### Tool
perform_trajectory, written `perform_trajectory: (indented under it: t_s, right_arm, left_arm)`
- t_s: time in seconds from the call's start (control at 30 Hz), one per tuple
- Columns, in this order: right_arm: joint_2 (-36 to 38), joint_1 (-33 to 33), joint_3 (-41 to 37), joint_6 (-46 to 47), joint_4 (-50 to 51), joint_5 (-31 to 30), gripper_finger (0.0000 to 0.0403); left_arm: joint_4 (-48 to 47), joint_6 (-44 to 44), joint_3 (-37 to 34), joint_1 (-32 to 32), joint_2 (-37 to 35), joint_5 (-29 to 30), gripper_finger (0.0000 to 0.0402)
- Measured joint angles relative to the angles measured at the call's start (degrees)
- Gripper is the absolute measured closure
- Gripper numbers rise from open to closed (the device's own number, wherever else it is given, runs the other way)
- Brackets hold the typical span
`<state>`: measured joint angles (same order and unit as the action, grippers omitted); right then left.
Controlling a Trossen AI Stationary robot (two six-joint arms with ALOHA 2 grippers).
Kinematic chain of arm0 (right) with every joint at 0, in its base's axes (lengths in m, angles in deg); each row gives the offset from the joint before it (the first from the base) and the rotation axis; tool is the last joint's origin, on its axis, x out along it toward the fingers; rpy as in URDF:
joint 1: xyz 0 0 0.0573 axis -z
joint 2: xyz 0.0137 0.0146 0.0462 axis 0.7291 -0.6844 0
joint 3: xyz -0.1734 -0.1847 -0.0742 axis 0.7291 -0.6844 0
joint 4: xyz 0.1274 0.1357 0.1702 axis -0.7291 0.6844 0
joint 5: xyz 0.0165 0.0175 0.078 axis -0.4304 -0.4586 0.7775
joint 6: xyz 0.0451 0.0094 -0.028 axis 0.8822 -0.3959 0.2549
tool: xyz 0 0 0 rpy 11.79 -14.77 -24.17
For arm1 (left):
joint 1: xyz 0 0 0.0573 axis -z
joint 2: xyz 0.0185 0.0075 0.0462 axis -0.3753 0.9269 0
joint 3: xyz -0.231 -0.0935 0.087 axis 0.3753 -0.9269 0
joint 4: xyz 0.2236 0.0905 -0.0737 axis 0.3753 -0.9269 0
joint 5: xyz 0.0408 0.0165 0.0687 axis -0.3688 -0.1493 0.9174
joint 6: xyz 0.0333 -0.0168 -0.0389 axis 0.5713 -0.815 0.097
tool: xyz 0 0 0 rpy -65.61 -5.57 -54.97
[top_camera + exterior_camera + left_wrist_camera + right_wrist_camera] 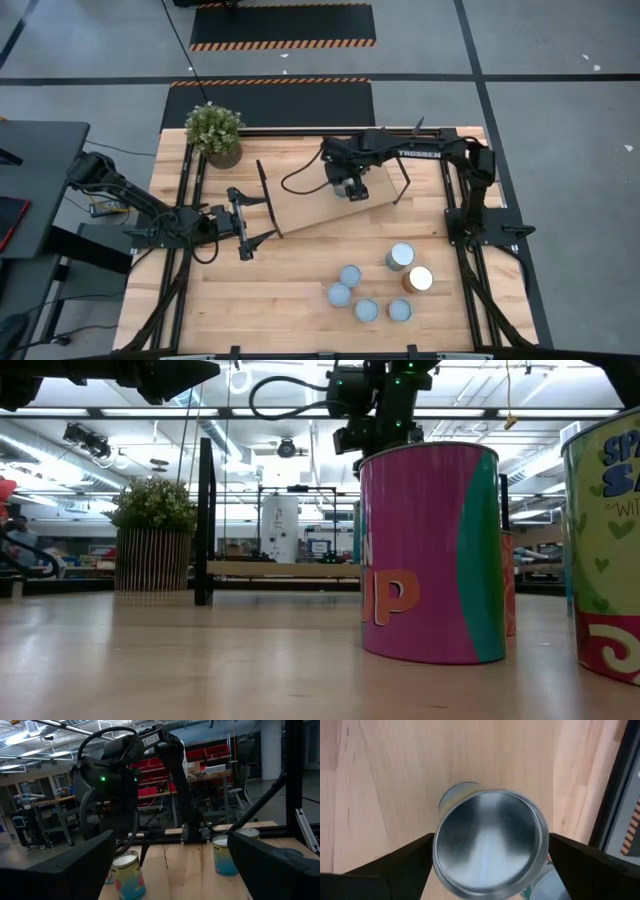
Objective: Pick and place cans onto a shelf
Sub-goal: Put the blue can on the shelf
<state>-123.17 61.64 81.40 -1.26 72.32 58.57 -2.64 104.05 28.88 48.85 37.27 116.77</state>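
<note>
The shelf [310, 210], a light-wood board with black end frames, lies slantwise at the table's far middle. My right gripper [350, 188] points down over its right half, open, one finger on each side of a silver-topped can [490, 845] that stands on the board. In the high view the gripper hides part of this can. Several more cans [366, 310] stand on their bases at the near right, one of them white-topped [420, 279]. My left gripper [272, 220] waits open at the shelf's left frame [265, 195], with nothing between its fingers. My right gripper has its fingers [415, 855] close beside the can's two sides, coming from above. The can's wide top [490, 845] hides the fingertips, so I cannot tell whether they touch it. The can stands upright on the shelf board.
A potted plant [213, 133] stands at the far left corner. Black arm frames [470, 250] run along both sides of the table. Bare wood lies between the shelf and the near cans. In the low view a pink can [430, 550] and a yellow-green can [610, 550] stand close to the camera.
</note>
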Motion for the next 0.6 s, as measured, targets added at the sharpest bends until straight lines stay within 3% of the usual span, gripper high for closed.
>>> perform_trajectory:
  t_s: [0.23, 0.6]
  right_arm:
    - [0.03, -2.21, 0.00, 0.12, -1.72, -0.35, 0.0016]
    - [0.03, -2.30, 0.00, -2.79, -6.02, -6.50, 0.0021]
  left_arm:
    - [0.00, 0.03, 0.00, 0.00, 0.00, 0.00, 0.0013]
    - [-0.46, -0.38, 0.00, 0.00, 0.02, 0.00, 0.0013]
